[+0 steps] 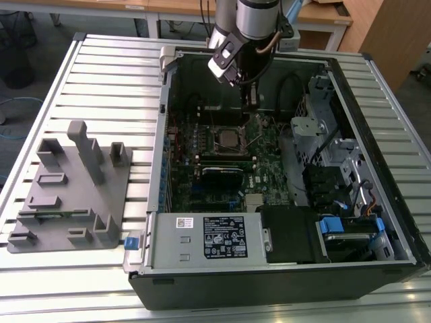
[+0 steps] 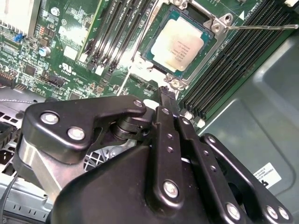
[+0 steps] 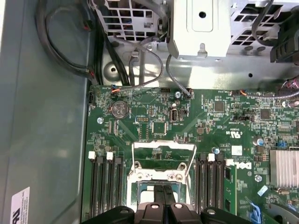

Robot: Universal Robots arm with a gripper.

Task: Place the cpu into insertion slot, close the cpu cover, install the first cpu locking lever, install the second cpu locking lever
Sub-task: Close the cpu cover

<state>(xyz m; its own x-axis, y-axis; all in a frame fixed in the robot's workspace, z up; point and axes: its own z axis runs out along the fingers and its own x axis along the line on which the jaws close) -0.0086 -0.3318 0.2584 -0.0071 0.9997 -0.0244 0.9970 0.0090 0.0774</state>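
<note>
- Gripper (image 1: 250, 106) hangs from the arm inside the computer case (image 1: 202, 272), low over the green motherboard (image 1: 269, 145).
- Its fingers (image 2: 164, 121) are pressed flat together with nothing between them; in both wrist views they form one narrow black tip.
- Cpu (image 2: 180, 45), a dull silver square, lies flat in the insertion slot (image 2: 201, 59), near the gripper's tip but apart from it.
- The tip points at the slot's nearest corner, just beside a silver screw; whether it touches the rim cannot be told.
- In the exterior view the gripper stands just to the exterior view's right of the slot.
- The cpu cover (image 3: 163, 146) appears tilted up from the slot in the first wrist view, with green board showing through its window.
- A locking lever (image 2: 261, 27), a thin silver rod, sticks out sideways from one slot corner, across the black memory slots (image 2: 233, 60).
- The case rests on a slatted metal desk (image 1: 108, 81), close beside a grey fixture (image 1: 67, 188).
</note>
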